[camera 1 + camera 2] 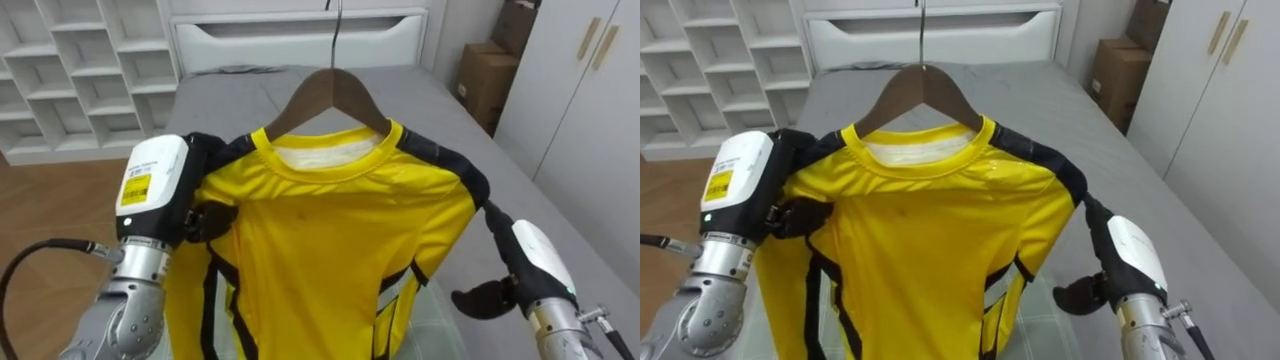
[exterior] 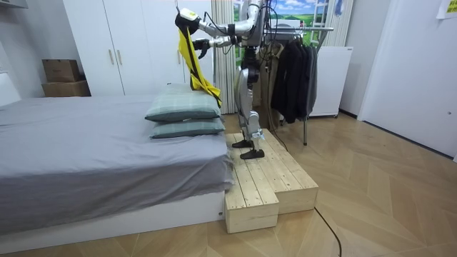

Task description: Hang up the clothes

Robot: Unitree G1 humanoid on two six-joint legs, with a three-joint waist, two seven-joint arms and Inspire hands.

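Over the grey bed's (image 1: 560,215) head end, the left hand (image 1: 155,195) grips a yellow, black-trimmed shirt (image 1: 330,230) on a brown wooden hanger (image 1: 330,90); the right hand is open and empty.

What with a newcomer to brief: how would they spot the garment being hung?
Above the grey bed, the robot on the wooden platform holds it up. It's the shirt on a wooden hanger, bright yellow, unlike the dark clothes behind.

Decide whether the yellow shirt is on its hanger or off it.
On: the wooden hanger passes through the collar of the yellow shirt, hook above.
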